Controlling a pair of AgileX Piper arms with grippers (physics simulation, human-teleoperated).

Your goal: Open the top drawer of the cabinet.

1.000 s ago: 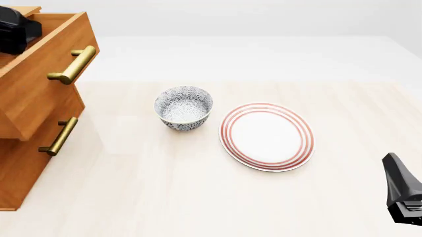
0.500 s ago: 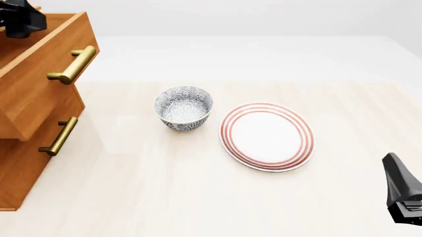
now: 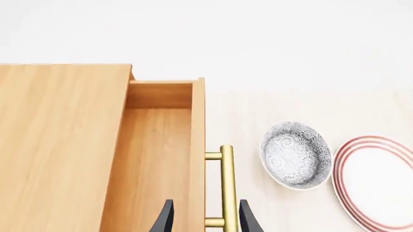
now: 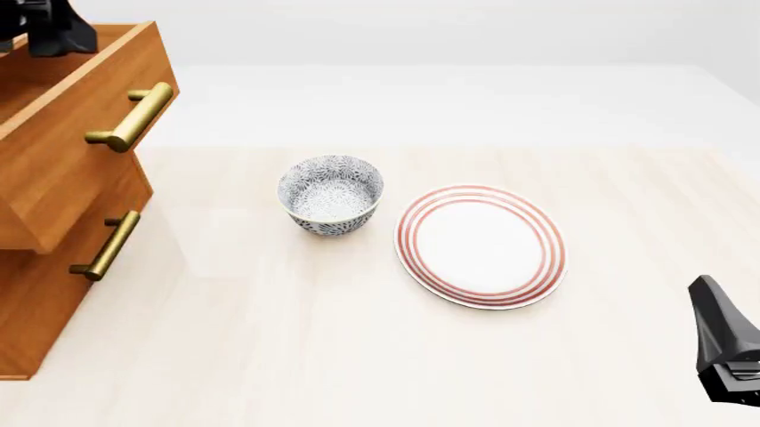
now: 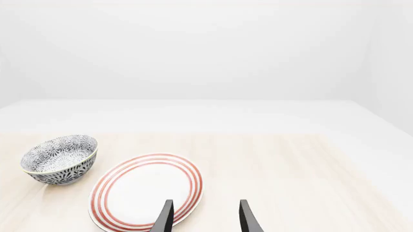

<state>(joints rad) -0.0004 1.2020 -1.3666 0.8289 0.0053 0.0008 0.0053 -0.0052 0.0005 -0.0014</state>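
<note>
Jutting top drawer pulled out, left hand above it

A bare simulated test room: pale wooden bench, blank white walls, just a wooden cabinet, patterned bowl and red-ringed plate as household props.

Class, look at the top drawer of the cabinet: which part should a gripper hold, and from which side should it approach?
Grip the brass bar handle on the top drawer, near the bar's middle. Come from the drawer's front, the side facing the bowl, with the fingers straddling the bar across its length. The bar stands off the drawer front on two posts, so there is probably room behind it for a finger.
</note>
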